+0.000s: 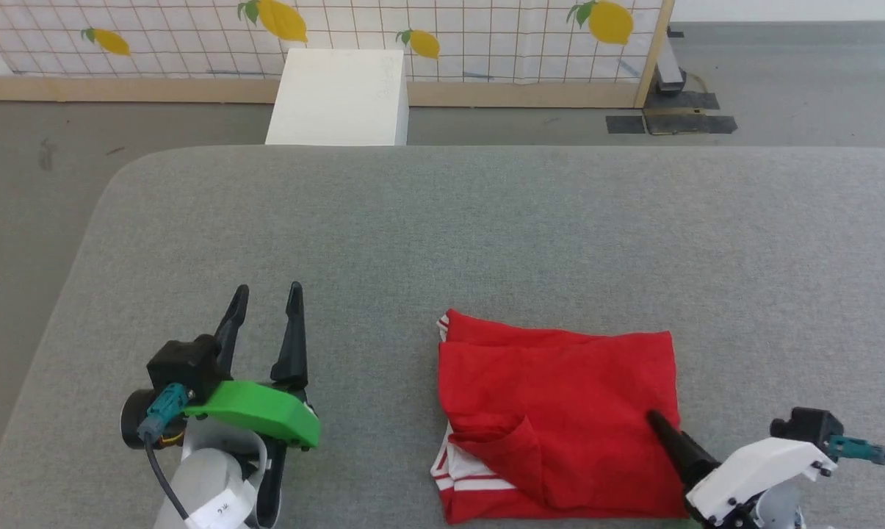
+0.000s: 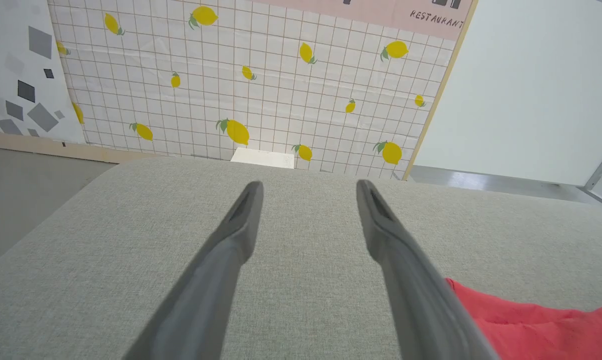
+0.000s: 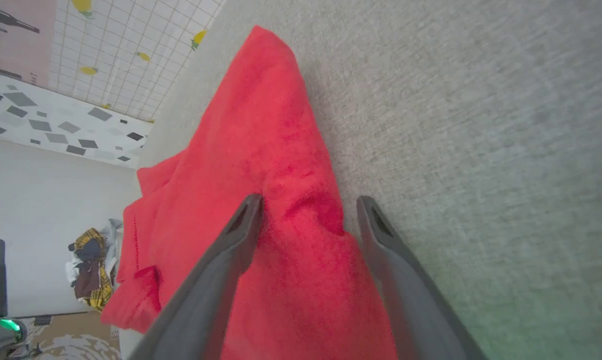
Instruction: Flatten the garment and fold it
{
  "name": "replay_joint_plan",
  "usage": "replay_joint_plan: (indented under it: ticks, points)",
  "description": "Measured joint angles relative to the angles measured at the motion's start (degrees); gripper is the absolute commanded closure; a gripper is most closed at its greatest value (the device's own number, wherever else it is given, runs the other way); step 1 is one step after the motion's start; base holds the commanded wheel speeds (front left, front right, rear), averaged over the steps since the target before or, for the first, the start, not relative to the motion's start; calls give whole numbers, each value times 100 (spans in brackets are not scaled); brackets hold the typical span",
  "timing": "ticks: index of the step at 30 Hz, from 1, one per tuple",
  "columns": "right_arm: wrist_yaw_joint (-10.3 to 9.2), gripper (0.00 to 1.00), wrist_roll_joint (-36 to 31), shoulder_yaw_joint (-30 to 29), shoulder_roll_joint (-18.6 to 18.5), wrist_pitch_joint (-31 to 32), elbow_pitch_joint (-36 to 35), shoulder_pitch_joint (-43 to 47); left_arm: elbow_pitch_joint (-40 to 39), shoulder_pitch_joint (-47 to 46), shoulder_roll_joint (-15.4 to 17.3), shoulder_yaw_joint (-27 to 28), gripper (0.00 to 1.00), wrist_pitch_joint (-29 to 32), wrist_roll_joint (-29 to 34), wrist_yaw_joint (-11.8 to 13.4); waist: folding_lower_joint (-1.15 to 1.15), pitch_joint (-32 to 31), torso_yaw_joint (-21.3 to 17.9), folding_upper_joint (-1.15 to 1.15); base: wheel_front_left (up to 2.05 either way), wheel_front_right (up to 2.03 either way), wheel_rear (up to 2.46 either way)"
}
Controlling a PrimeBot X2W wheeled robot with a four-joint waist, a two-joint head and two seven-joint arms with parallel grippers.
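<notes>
The garment (image 1: 560,411) lies folded into a rough red rectangle on the grey table (image 1: 486,235), near its front edge and right of centre. White striped trim shows at its lower left corner. My right gripper (image 3: 309,200) is open at the garment's right edge, and a small raised fold of red cloth (image 3: 315,210) sits between its fingers. One dark finger (image 1: 673,444) rests over the cloth in the head view. My left gripper (image 1: 269,289) stands open over bare table, well left of the garment, with nothing between its fingers (image 2: 241,225). A corner of the garment (image 2: 530,320) shows at the lower right of the left wrist view.
A white box (image 1: 339,95) stands on the floor beyond the table's far edge, in front of a lemon-patterned partition (image 1: 486,37). Black tape patches (image 1: 670,121) mark the floor at the back right. A pile of clothes (image 3: 91,265) lies off the table.
</notes>
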Motion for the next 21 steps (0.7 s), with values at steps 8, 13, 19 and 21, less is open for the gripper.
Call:
replay_joint_plan:
  ticks: [8,13,19,21]
  points:
    - [2,86,-111,359,-14,376,603,-491,15,1,0,-37,0,1,-4,0,0,28,88,0,0,0,0]
    - [1,100,-698,378,-14,555,610,-614,2,1,-1,31,0,0,-8,0,0,85,51,0,0,0,0]
    - [0,100,-2256,787,-7,1095,-1,-886,-250,11,2,271,0,0,3,0,0,172,-212,0,0,0,0]
    - [0,100,-3096,1198,-94,1329,-392,-1120,-335,18,7,335,0,-2,42,0,0,220,-365,0,0,0,0]
